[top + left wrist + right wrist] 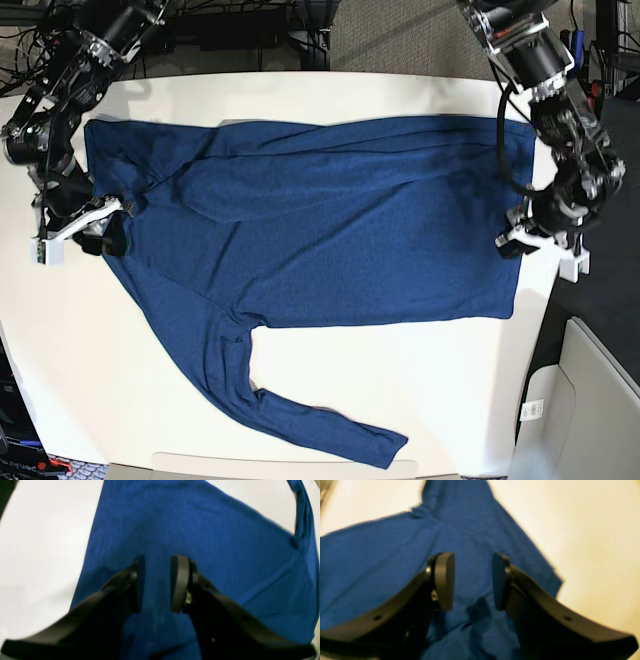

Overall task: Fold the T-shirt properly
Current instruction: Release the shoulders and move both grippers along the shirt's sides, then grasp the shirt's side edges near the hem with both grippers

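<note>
The T-shirt [330, 230] is a plain dark blue long-sleeved one, spread flat across the white table [400, 380]. One sleeve [300, 415] trails toward the front edge. My left gripper [158, 562] hovers open over the shirt's edge at the right side of the base view [512, 243], with blue fabric [200, 530] under the gap and nothing pinched. My right gripper [473, 560] stands open above the cloth [382, 555] at the shirt's left end in the base view [108, 232], its pads apart and holding nothing.
Cables and dark equipment [250, 30] crowd the table's back edge. A pale grey box or seat [590, 400] stands off the table at the lower right. Bare white tabletop lies in front of the shirt, on both sides of the trailing sleeve.
</note>
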Controlling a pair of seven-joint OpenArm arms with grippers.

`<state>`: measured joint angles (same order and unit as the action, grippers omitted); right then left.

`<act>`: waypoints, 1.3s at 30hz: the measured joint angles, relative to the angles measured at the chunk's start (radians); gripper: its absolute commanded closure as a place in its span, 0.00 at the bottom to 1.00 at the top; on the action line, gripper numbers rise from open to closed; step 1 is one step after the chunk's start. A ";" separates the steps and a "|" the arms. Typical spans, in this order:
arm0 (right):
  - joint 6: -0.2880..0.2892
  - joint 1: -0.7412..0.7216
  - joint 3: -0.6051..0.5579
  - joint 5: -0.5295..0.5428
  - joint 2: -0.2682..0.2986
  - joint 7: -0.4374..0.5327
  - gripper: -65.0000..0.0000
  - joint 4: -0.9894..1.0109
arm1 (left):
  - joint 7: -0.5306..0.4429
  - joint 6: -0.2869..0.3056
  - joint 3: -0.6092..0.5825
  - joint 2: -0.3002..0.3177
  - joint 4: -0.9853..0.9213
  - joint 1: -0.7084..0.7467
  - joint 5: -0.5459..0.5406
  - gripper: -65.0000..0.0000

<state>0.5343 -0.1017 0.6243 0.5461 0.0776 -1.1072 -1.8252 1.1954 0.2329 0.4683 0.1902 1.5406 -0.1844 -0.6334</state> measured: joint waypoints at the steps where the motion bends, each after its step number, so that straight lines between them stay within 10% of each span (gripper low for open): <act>1: -0.005 -0.028 0.000 -0.027 0.003 0.001 0.62 0.011 | -0.015 0.001 -0.005 0.006 -0.031 -0.027 -0.005 0.73; 15: -0.006 -0.264 0.002 -0.182 0.035 0.024 0.62 0.273 | -0.505 -0.002 -0.126 0.063 -0.482 -0.195 -0.008 0.61; 39: -0.006 -0.325 0.005 -0.244 0.037 0.064 0.62 0.371 | -0.738 -0.007 -0.125 0.109 -0.820 -0.328 0.103 0.61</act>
<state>0.5282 -0.4267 0.6289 0.3019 0.1143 -1.0428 -1.4544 0.4572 0.2256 0.3431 0.2989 0.7208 -0.5129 -0.5304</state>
